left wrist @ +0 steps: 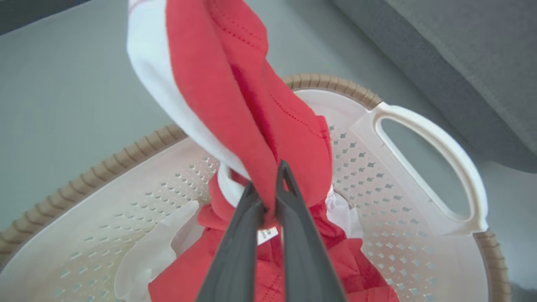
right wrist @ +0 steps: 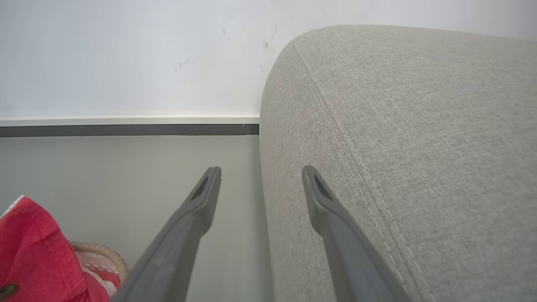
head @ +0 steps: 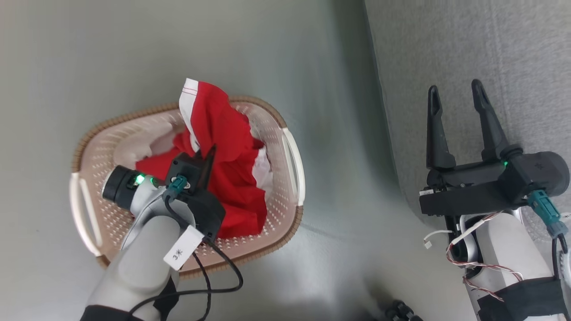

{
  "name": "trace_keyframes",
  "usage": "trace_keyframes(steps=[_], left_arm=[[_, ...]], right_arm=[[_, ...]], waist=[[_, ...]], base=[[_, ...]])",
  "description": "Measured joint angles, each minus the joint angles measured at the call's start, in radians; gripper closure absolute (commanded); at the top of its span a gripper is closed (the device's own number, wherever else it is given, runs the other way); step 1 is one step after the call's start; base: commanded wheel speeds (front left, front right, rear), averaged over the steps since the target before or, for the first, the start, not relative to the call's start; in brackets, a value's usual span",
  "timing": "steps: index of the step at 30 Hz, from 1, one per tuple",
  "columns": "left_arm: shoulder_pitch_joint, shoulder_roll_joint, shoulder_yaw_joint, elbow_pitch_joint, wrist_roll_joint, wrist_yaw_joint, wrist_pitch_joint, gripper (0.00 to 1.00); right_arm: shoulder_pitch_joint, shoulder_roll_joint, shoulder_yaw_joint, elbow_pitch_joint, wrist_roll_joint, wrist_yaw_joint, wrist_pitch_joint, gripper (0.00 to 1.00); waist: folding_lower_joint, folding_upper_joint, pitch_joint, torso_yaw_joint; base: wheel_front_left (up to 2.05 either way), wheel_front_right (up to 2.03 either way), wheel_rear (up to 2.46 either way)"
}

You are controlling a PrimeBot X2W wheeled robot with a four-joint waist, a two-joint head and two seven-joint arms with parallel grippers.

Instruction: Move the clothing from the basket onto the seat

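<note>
Clothing (head: 232, 178) goes to the seat (head: 468, 53), the largest item, spanning 1 to 4 o'clock in the head view. Basket (head: 134, 129) stands on the floor (head: 67, 53) at 9 o'clock of the seat. The garments lie inside it, one fold raised past its rim at 12 o'clock. Fabric judged light, soft and limp; likely to drape and trail, so pinch a bunched fold. Left gripper (left wrist: 267, 176) reaches down into the basket, fingers closed on a red fold. Right gripper (head: 455, 89) hovers over the seat edge, fingers spread wide, empty.
</note>
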Motion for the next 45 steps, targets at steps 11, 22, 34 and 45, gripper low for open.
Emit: trace_keyframes(steps=[11, 22, 34, 45], left_arm=[[0.062, -0.001, 0.01, -0.154, -0.034, -0.026, 0.0, 1.0], [0.102, 0.003, 0.015, -0.266, -0.052, -0.047, 0.0, 1.0], [0.103, 0.002, 0.009, -0.327, -0.069, -0.061, 0.0, 1.0], [0.103, 0.001, 0.003, -0.32, -0.112, -0.069, 0.0, 1.0]], right_arm=[[0.001, -0.01, -0.015, 0.125, 0.001, 0.032, 0.0, 0.0], [0.024, -0.012, -0.014, 0.237, 0.002, 0.063, 0.0, 0.0], [0.103, -0.01, -0.006, 0.307, 0.002, 0.081, 0.0, 0.0], [0.136, -0.002, 0.053, 0.356, -0.01, 0.122, 0.0, 0.0]], waist=[[-0.0001, 0.0, -0.145, 0.052], [-0.0001, -0.0001, -0.305, 0.11], [-0.0002, -0.0001, -0.484, 0.161], [-0.0002, -0.0001, -0.65, 0.194]], base=[[0.0, 0.0, 0.0], [0.0, 0.0, 0.0], [0.0, 0.0, 0.0], [0.0, 0.0, 0.0]])
